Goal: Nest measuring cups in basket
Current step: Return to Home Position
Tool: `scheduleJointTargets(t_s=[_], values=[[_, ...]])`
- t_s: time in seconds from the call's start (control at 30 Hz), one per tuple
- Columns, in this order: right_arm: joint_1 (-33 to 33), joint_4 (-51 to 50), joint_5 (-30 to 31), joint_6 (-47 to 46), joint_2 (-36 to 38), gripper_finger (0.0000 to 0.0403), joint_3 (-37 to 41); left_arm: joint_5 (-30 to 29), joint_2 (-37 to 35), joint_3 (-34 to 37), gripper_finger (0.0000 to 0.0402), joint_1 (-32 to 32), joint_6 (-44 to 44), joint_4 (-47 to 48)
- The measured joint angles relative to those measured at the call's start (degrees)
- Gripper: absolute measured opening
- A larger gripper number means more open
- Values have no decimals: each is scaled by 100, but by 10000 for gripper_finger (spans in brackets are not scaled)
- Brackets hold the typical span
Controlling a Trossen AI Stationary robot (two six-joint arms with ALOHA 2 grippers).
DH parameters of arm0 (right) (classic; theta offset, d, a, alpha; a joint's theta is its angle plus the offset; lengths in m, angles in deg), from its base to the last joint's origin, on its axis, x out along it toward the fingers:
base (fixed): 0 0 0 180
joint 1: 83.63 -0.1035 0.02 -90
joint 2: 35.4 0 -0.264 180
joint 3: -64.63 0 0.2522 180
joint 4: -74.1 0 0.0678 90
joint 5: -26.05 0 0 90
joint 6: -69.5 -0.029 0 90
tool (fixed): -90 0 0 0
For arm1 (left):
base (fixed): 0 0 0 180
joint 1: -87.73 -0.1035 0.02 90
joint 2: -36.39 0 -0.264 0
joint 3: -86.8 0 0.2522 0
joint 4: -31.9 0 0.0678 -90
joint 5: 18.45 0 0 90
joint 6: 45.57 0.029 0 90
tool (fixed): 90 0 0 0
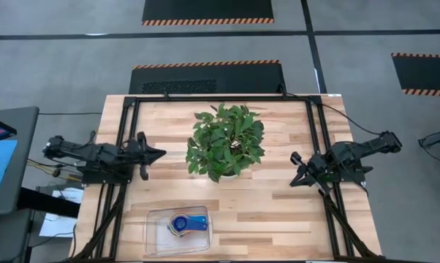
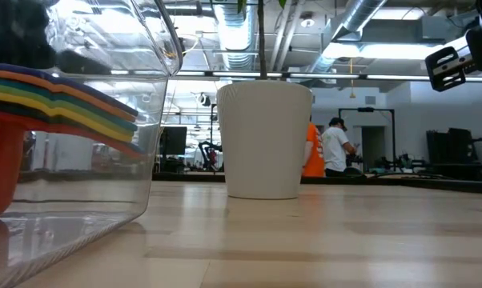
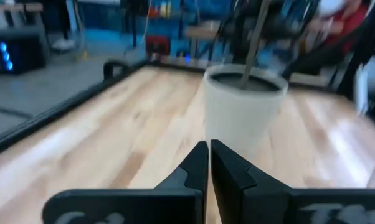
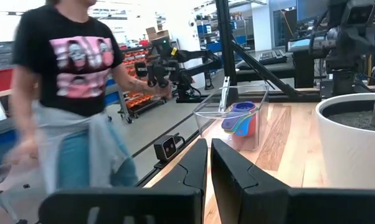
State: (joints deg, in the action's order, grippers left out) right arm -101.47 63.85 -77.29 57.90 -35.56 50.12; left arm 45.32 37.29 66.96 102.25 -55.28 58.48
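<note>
Clenched and empty, the left claw (image 1: 158, 153) is hovering over the left side of the tabletop (image 1: 278, 219), pointing toward the potted plant (image 1: 226, 142) at the middle. In its wrist view its two dark fingers (image 3: 194, 165) are pressing together with only a thin seam between them, aiming at the plant's white pot (image 3: 243, 106). The right claw (image 1: 299, 172) is hovering over the right side of the tabletop, well apart from the plant, angled inward. It is slightly open and gripping nothing: its fingers (image 4: 228, 165) are held close with a narrow slit between them.

The basket (image 1: 153, 232) is sitting near the front edge of the tabletop, left of centre, well apart from both claws and in front of the plant. The measuring cups (image 1: 183, 224) are lying inside it as one nested stack. From above, a blue cup is showing on top, its handle pointing right. At table height the flat handles (image 2: 57, 100) are fanning out in layered colours behind the clear wall, with the red cup (image 2: 1, 160) at the bottom.

Beyond the tabletop, a person (image 4: 69, 81) in a black printed T-shirt is standing beside the table in the right wrist view. Two more people (image 2: 325, 148) are standing far back in the room.
</note>
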Motion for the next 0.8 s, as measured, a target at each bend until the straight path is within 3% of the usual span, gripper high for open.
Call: scheduleJointTargets(t_s=[0.17,0.8], values=[[0,7,-3,0,-28,47,0,47,109,-58,6,3,-448,781],[0,13,-6,0,-27,47,0,41,129,-39,6,0,-490,711]])
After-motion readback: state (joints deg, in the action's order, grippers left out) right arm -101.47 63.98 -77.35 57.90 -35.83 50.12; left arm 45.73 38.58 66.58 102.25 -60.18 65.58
